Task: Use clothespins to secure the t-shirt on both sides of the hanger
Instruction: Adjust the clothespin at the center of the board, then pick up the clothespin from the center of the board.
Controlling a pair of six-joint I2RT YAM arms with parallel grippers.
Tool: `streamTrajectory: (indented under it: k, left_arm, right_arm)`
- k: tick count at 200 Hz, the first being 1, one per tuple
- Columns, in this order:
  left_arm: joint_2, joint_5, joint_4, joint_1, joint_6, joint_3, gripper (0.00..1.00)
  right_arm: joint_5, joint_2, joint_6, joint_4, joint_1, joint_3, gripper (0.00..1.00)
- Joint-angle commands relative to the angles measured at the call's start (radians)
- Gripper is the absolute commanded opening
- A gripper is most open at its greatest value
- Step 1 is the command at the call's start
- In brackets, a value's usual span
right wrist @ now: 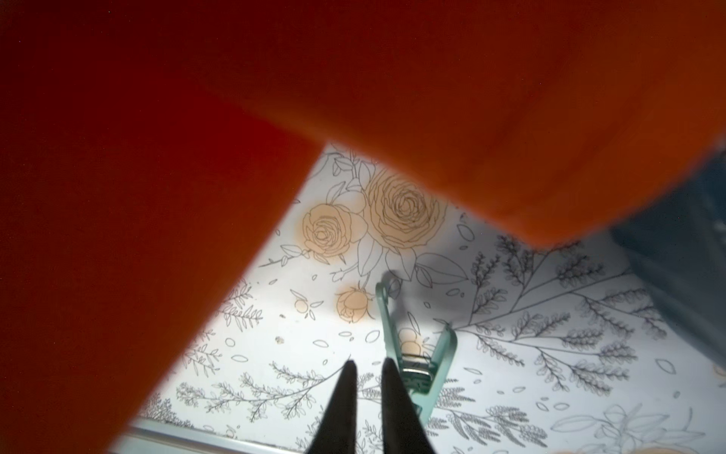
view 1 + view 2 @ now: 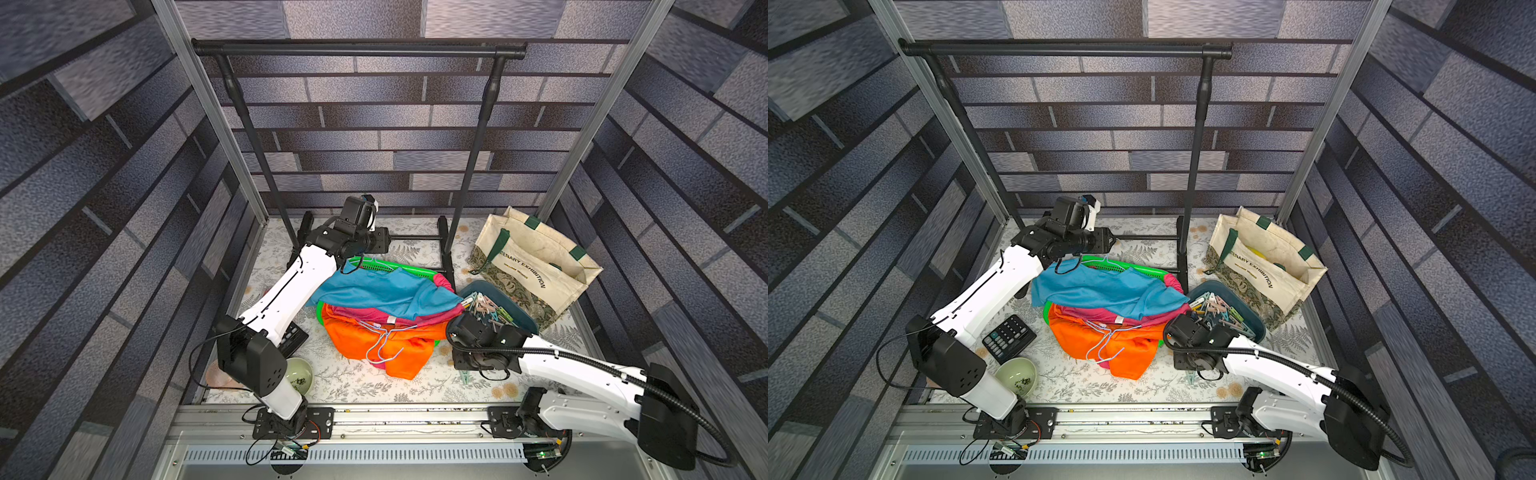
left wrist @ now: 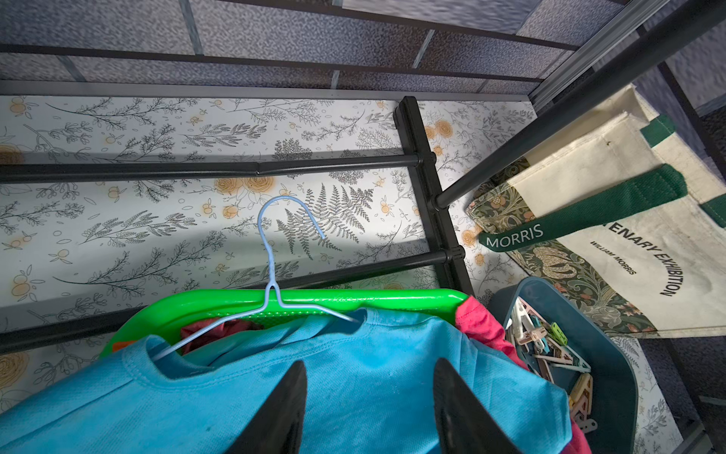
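A blue t-shirt (image 2: 386, 291) lies on top of a heap of clothes in a green basket (image 3: 314, 296), with a light blue wire hanger (image 3: 271, 251) through its neck. My left gripper (image 3: 370, 363) hovers open over the shirt with nothing between its fingers. Several pastel clothespins (image 2: 490, 309) fill a teal bin (image 3: 613, 353) to the right of the basket. One mint clothespin (image 1: 444, 357) lies on the flowered table, right beside my right gripper (image 1: 368, 363). That gripper stands low by the orange cloth (image 2: 374, 345), slightly open and empty.
A black clothes rack (image 2: 357, 50) stands at the back, its foot bars (image 3: 428, 188) just behind the basket. A cream tote bag (image 2: 536, 266) sits at the back right. A calculator (image 2: 1009, 336) and a green bowl (image 2: 1017, 376) are at the front left. A second wire hanger (image 2: 382, 345) rests on the orange cloth.
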Motion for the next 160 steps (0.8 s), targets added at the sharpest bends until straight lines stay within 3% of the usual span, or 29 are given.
streamTrajectory:
  k: [1,38,66,109,143,160]
  left_arm:
    - [-0.036,-0.008,0.002,0.008,-0.015,-0.013,0.54]
    - [-0.032,-0.004,0.008,0.007,-0.02,-0.022,0.58]
    - [-0.034,-0.008,-0.001,0.006,-0.015,-0.019,0.59]
    - [-0.038,-0.014,-0.004,0.007,-0.011,-0.019,0.59]
    - [-0.027,-0.009,-0.001,0.008,-0.011,-0.018,0.59]
    - [-0.022,-0.008,-0.002,0.008,-0.006,-0.018,0.69]
  right_arm:
    - [-0.061,-0.013,0.068,-0.096,-0.003,-0.042,0.35]
    - [-0.07,0.056,0.066,-0.042,-0.004,-0.055,0.61]
    - [-0.048,0.138,0.055,0.015,-0.005,-0.033,0.65]
    - [0.005,0.169,0.087,0.08,-0.026,-0.058,0.44]
    - [0.045,0.105,0.119,0.063,-0.041,-0.091,0.22]
    - [0.06,0.035,0.124,0.007,-0.051,-0.093,0.15]
